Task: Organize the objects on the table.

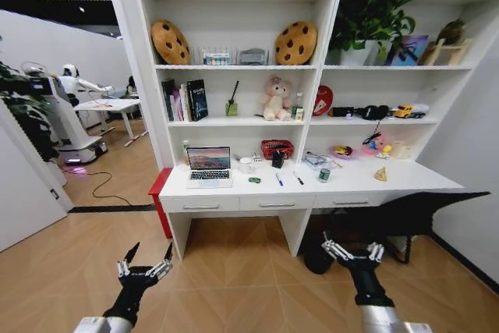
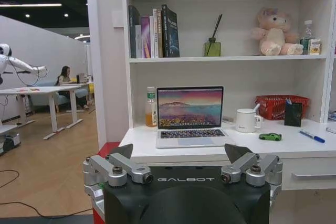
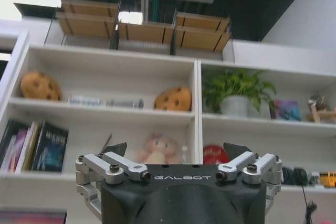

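Two grippers, left (image 1: 146, 262) and right (image 1: 352, 250), are hovering open and empty above the floor. Well beyond them, the desk (image 1: 405, 181) is carrying one laptop (image 1: 209, 166), one toy car (image 1: 254, 180), two pens (image 1: 278, 179) and one can (image 1: 323, 175).

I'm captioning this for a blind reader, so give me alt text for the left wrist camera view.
An open black and silver left gripper is held in front of a long white desk carrying an open slim silver laptop, a white mug, a small green toy car and a blue pen. Shelves above hold books and a pink plush bear.
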Tool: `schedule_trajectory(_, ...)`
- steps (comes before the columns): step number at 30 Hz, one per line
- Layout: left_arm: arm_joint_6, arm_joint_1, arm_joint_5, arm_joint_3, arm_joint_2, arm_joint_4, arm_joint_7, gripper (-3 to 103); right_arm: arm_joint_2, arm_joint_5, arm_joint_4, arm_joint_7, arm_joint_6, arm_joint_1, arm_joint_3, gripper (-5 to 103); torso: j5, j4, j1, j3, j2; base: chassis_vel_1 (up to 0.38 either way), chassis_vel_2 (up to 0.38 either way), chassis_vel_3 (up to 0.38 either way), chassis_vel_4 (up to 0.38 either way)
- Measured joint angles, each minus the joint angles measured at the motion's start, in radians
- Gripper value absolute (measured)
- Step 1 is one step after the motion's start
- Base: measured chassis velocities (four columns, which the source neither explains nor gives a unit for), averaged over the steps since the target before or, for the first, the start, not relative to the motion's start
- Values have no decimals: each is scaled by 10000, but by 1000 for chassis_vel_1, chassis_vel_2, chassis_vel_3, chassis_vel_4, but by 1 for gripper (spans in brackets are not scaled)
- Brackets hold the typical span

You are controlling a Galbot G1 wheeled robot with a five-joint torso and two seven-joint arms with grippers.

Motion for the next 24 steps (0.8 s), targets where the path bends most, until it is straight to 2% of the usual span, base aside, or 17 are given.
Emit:
schedule_trajectory(1, 0, 1, 18, 12, -1, 0, 2, 96, -7, 476, 23, -91, 415, 42, -195, 100, 1, -10, 0, 0, 0, 0, 0, 0, 0)
schedule_trajectory(2, 0, 1, 18, 12, -1, 0, 2, 96, -7, 476, 23, -91, 415, 42, -195, 100, 1, -10, 0, 0, 0, 0, 0, 0, 0)
schedule_trajectory(4, 6, 2, 34, 14, -52, 1, -2, 96, -5, 34, -157, -313, 1674, 412, -99, 100, 2, -3, 0, 0, 0, 0, 0, 0, 0)
schedule_trajectory(5, 6, 2, 34, 14, -52, 1, -2, 96, -5, 34, -157, -313, 1674, 412, -99, 100, 2, -3, 0, 0, 0, 0, 0, 0, 0)
schedule_trajectory(6, 2, 23, 87, 27, -69, 17, -2, 96, -28, 58, -81, -209, 708, 243, -73, 100, 1, -1, 0, 0, 0, 0, 0, 0, 0)
schedule_trajectory(7, 2, 23, 87, 27, -69, 17, -2, 96, -28, 58, -81, -209, 708, 243, -73, 100, 1, -1, 0, 0, 0, 0, 0, 0, 0)
schedule_trajectory(8, -7, 39, 129, 39, -78, 20, -2, 96, -16, 449, 115, 22, -555, -74, -77, 100, 0, -5, 0, 0, 1, 0, 0, 0, 0)
schedule_trajectory(10, -18, 39, 140, 47, -81, 19, 5, 96, 18, 1006, 244, 308, -1078, -240, -163, 100, -3, -14, 0, 0, 1, 0, 0, 0, 0)
schedule_trajectory(11, -18, 37, 136, 45, -88, 11, 7, 96, 22, 1022, 163, 498, -447, -172, -238, 100, -2, -11, -1, 0, 2, 0, 0, 0, 0)
schedule_trajectory(12, -18, 37, 116, 34, -97, 6, 8, 96, 9, 589, -76, 536, 871, 195, -165, 100, 2, -10, -2, -1, 1, 0, 0, 0, 0)
schedule_trajectory(13, -18, 37, 116, 34, -97, 6, 8, 96, 9, 589, -76, 536, 871, 195, -165, 100, 2, -10, -2, -1, 1, 0, 0, 0, 0)
schedule_trajectory(14, -20, 40, 110, 19, -99, 7, 8, 96, -19, 321, -149, 387, 1446, 462, -22, 100, 1, 1, -1, -1, 1, 0, 0, 0, 0)
schedule_trajectory(16, -24, 53, 119, 16, -97, 16, 9, 96, -67, 487, -74, 452, 1037, 428, -41, 100, 1, 1, 0, 0, 0, 0, 0, 0, 0)
schedule_trajectory(18, -26, 49, 129, 44, -96, 16, 15, 96, -46, 1207, 273, 917, -939, -122, -146, 100, 0, -6, 1, 0, 0, 0, 0, 0, 0)
schedule_trajectory(19, -26, 49, 129, 44, -96, 16, 15, 96, -46, 1207, 273, 917, -939, -122, -146, 100, 0, -6, 1, 0, 0, 0, 0, 0, 0)
schedule_trajectory(20, -26, 40, 131, 66, -101, 16, 18, 96, 4, 1827, 423, 1065, -1748, -363, -187, 100, -1, -12, 0, 0, 1, 0, 0, 0, 0)
schedule_trajectory(24, -25, 60, 133, 70, -105, 16, 20, 96, 9, 2201, 656, 1128, -2694, -488, -150, 100, 1, -6, -1, 0, 1, 0, 0, 0, 0)
